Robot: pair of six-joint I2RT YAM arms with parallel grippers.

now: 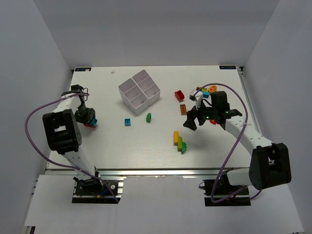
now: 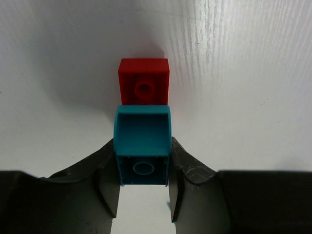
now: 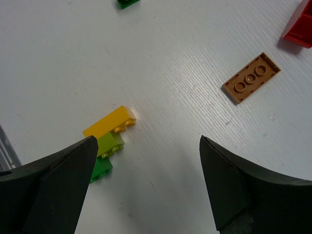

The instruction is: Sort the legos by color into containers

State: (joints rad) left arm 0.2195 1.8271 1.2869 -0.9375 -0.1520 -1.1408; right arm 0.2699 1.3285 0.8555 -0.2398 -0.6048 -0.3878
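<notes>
White plastic four-compartment tray (image 1: 131, 103) looks empty from the top view, so nothing is sorted yet, though its walls may hide part of the far cells.

Left end effector (image 2: 143, 192), well left of the tray, is closed on a teal square brick (image 2: 142, 146). A small red square brick (image 2: 144, 82) butts against that brick's far edge. Clipped on or just touching, I can't tell.

Right end effector (image 3: 146, 190), well right of the tray, is wide open and holds nothing. It hovers near a yellow/lime/green stepped stack (image 3: 109, 139) and a tan flat three-stud plate (image 3: 251, 78).

Loose on the bench (image 1: 112, 151):
- second small teal brick (image 1: 127, 122) and a green brick (image 1: 148, 117), just in front of the tray
- lone red brick (image 1: 180, 94), right of the tray
- mixed-colour cluster (image 1: 207, 91), further right

Essentially the whole job is left. The teal pick looks like step one.
</notes>
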